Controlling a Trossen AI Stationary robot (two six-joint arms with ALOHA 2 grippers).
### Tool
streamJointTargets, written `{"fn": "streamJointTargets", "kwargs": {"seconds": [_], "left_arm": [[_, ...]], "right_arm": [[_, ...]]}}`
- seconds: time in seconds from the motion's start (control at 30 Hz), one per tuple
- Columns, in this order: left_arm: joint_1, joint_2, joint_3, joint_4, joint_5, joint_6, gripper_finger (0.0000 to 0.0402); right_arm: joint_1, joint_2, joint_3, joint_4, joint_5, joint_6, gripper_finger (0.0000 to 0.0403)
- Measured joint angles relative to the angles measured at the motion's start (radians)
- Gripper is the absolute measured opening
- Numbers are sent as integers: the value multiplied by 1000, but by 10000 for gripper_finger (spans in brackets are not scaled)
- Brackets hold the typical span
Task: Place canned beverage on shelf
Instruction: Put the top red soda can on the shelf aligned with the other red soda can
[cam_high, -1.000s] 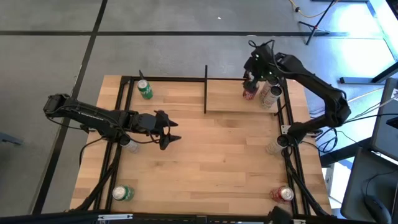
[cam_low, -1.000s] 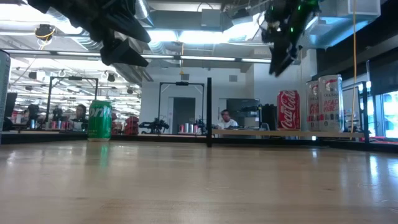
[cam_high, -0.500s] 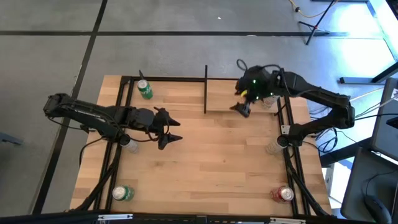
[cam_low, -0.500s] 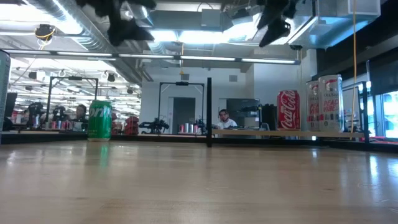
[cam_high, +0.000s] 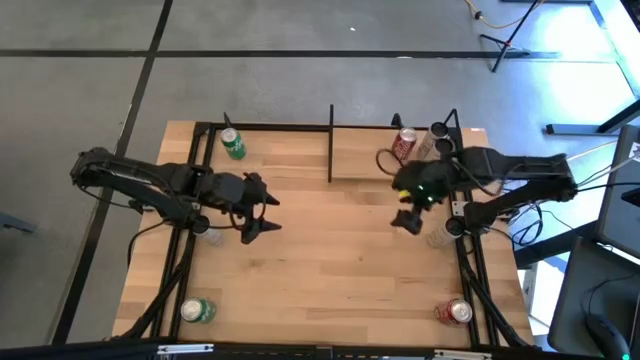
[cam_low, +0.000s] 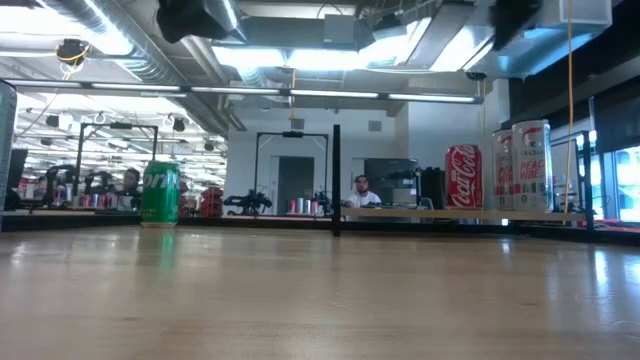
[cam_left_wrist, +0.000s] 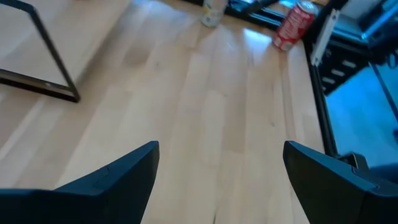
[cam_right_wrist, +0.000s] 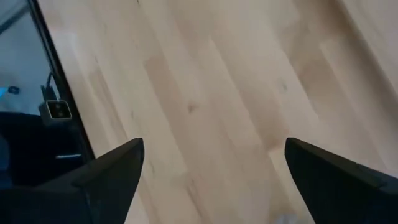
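now the shelf (cam_high: 365, 150) holds 3 cans — red can (cam_high: 404, 144), two pale cans (cam_high: 430, 140).

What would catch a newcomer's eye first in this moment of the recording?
Probably the red cola can and two pale cans standing upright on the shelf at the table's far right corner. Next, the lone green can at the far left corner. Both arms hang empty over the tabletop, the left gripper left of centre and the right gripper just in front of the shelf, jaws open.
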Motion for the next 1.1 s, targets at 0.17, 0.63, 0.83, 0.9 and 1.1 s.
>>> {"fn": "streamJointTargets", "kwargs": {"seconds": [0.17, 0.63, 0.83, 0.9, 1.1], "left_arm": [[-16, 0, -3, -6, 8, 1, 331], [-16, 0, -4, -3, -22, 18, 331], [-16, 0, -4, -2, -34, 30, 331], [-16, 0, -4, -2, -45, 30, 331], [-16, 0, -4, -2, -53, 30, 331]], "right_arm": [[109, -51, 0, -129, 127, 166, 374], [241, -132, -140, -302, 189, 443, 374], [241, -225, -254, -307, 226, 544, 374], [240, -248, -281, -303, 231, 572, 374], [241, -301, -368, -302, 184, 641, 374]]}}
